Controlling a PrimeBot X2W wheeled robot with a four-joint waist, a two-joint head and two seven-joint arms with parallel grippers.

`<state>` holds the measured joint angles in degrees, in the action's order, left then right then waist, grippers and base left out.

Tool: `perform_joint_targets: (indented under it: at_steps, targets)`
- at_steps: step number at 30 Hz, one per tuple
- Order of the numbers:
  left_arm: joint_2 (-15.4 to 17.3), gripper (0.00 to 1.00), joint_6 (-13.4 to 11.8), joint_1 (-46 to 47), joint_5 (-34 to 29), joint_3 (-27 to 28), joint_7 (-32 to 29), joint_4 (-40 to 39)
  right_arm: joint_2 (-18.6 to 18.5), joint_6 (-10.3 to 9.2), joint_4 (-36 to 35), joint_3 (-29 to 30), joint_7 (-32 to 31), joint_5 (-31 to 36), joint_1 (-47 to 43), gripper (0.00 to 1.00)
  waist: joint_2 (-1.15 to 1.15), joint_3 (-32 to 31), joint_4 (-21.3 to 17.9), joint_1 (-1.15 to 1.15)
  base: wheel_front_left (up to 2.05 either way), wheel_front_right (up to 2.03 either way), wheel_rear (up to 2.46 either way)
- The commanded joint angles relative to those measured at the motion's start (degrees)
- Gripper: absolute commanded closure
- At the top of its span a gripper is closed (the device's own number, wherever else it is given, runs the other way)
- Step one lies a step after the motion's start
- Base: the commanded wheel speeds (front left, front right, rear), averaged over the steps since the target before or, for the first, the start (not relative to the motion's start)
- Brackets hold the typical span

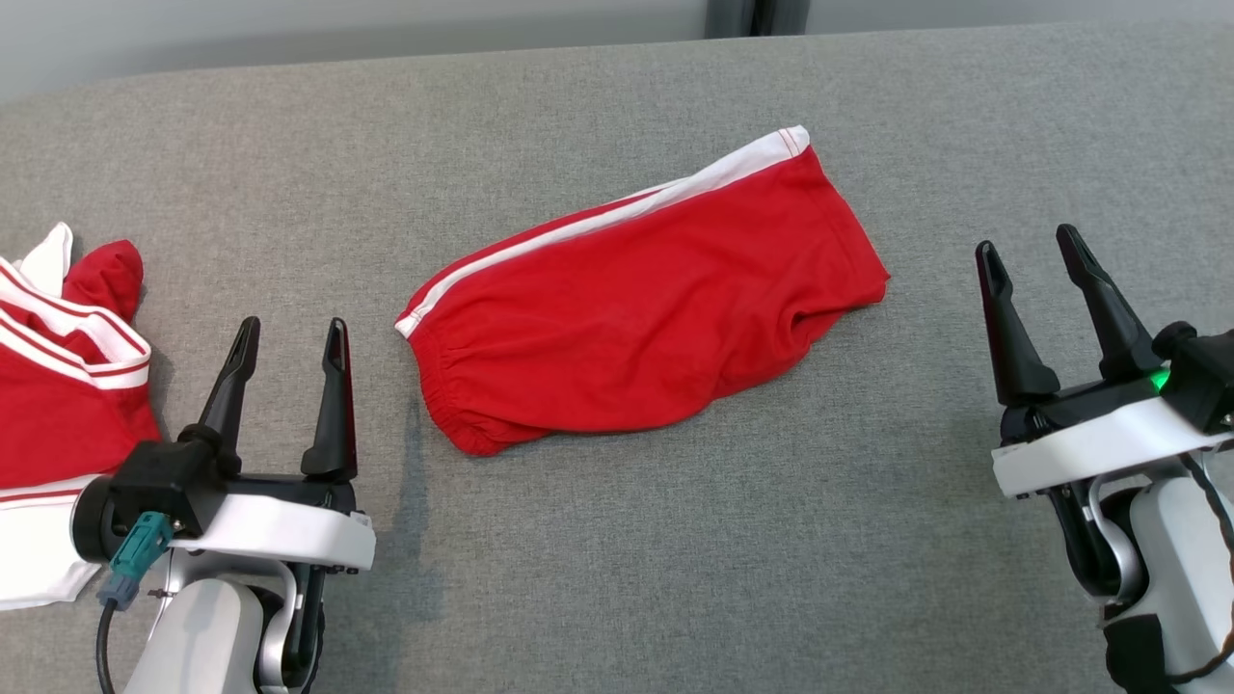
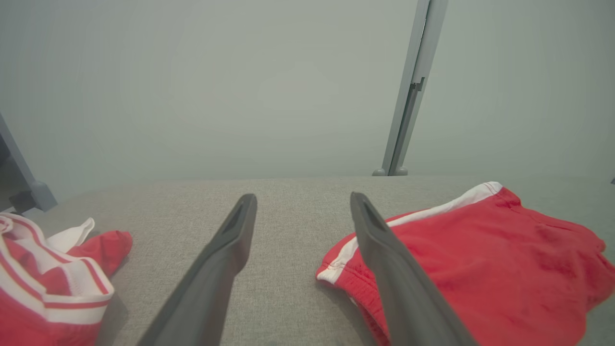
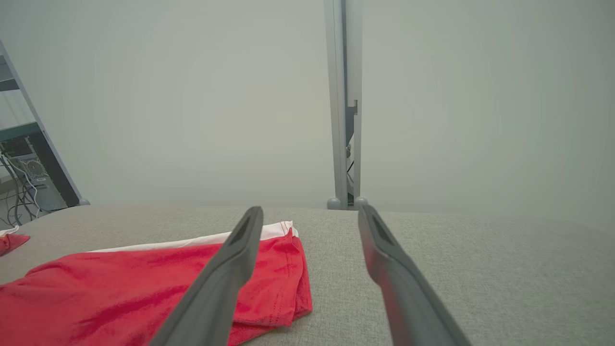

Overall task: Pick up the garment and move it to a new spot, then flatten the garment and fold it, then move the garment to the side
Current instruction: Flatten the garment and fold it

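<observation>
Grey surface: shorts centre, other clothes left.

Cut edges and covered cloth

In the head view the red-and-white garment runs off the left edge. In the left wrist view a finger of the left claw covers part of the red shorts; in the right wrist view a finger of the right claw hides part of them, and they run off the left and bottom edges. The rack at far left is too small to read.
</observation>
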<state>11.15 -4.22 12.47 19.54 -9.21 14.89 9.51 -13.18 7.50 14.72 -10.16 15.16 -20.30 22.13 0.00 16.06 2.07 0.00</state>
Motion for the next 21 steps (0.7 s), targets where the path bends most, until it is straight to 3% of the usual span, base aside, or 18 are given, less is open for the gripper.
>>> perform_joint_targets:
  at_steps: [1, 6, 21]
  targets:
    - [0.07, 0.0, 0.14, 0.99, -0.37, 0.32, 0.17, -0.02, -0.36, -0.02, 0.21, 0.1, 0.13, -0.28, 0.88, 0.0, 0.0, 0.14, 0.07, 0.0, 0.0, 0.0, 0.0]
    - [-0.34, 0.0, 0.46, 1.99, -0.59, 0.32, 0.17, -0.48, -1.88, -0.02, 4.52, 0.14, -0.05, -0.45, 4.62, 0.0, 0.0, 1.21, 1.31, 0.0, 0.0, 0.0, 0.0]
    - [-3.41, 0.0, 1.78, 4.85, -1.58, -0.37, 0.17, -0.72, -1.96, -0.02, 31.65, -9.3, -4.25, -4.27, 19.62, 0.0, 0.0, 6.13, 7.92, 0.0, 0.0, 0.0, 0.0]
